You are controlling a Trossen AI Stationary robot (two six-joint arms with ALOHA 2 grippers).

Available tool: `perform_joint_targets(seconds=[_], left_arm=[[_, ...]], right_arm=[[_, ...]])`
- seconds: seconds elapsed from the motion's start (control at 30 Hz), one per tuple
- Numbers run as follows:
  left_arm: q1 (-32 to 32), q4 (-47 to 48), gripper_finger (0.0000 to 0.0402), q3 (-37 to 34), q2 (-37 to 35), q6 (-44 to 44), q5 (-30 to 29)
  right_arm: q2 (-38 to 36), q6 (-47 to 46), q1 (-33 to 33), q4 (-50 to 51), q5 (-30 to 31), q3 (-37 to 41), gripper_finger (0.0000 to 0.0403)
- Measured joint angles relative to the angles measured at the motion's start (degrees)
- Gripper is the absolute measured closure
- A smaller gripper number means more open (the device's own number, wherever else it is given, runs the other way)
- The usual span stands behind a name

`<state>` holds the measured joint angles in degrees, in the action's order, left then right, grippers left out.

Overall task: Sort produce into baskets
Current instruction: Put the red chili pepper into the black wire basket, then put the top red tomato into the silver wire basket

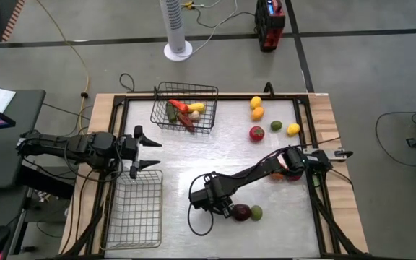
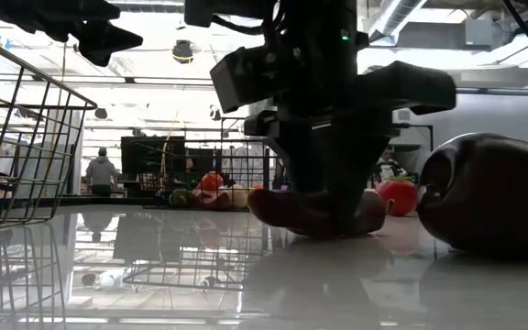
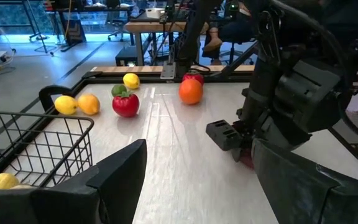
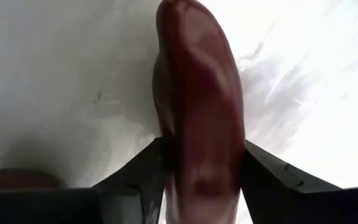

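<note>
Two dark fingers of the right gripper (image 4: pixel 201 186) clamp a long reddish-brown piece of produce (image 4: pixel 197 106) lying on the white table (image 1: pixel 193 152), beside a dark purple piece (image 1: pixel 242 211) and a green one (image 1: pixel 256 212); what the held piece is cannot be told. One far basket (image 1: pixel 185 108) holds red, orange and yellow produce, while the near basket (image 1: pixel 134 209) by the left gripper (image 1: pixel 149 154), whose fingers stand apart above its rim, shows nothing inside. Loose fruit lies well apart at the far right: three lemons (image 1: pixel 256 102), a tomato (image 1: pixel 256 133) and a lime (image 1: pixel 276 126), with the right arm hiding more behind it.
</note>
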<state>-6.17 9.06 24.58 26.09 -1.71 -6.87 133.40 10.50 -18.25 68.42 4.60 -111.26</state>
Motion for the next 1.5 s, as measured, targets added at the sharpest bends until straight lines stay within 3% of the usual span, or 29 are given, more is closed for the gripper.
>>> perform_joint_targets(seconds=[0.27,0.53,0.67,0.83,1.1,1.33,1.5], left_arm=[[0.0,0.09,0.0123,0.0,0.0,0.0,-1.14],[0.0,0.16,0.0123,0.02,-2.17,-0.23,-4.35],[0.0,0.47,0.0123,0.02,-4.92,-0.75,-4.35],[0.0,1.54,0.0123,0.04,-6.38,-1.08,-4.31],[0.0,2.25,0.0123,0.04,-6.38,-1.34,-3.45],[0.0,3.55,0.0123,0.04,-6.38,-1.17,-3.43],[0.0,3.66,0.0123,0.04,-6.4,-1.49,-3.43]], right_arm=[[-0.02,-1.19,1.73,3.65,9.49,-4.22,0.02],[-0.05,5.62,6.67,5.75,30.31,-12.53,0.0201],[-0.07,9.98,10.71,2.14,39.52,-15.62,0.0197],[-0.07,18.17,15.79,-8.13,46.57,-18.1,0.0196],[-0.05,23.4,24.7,-25.36,46.87,-18.91,0.0181],[-0.04,11.92,30.66,-23.83,37.05,-18.86,0.0105],[-0.79,10.4,30.04,-15.04,41.44,-18.84,0.0056]])
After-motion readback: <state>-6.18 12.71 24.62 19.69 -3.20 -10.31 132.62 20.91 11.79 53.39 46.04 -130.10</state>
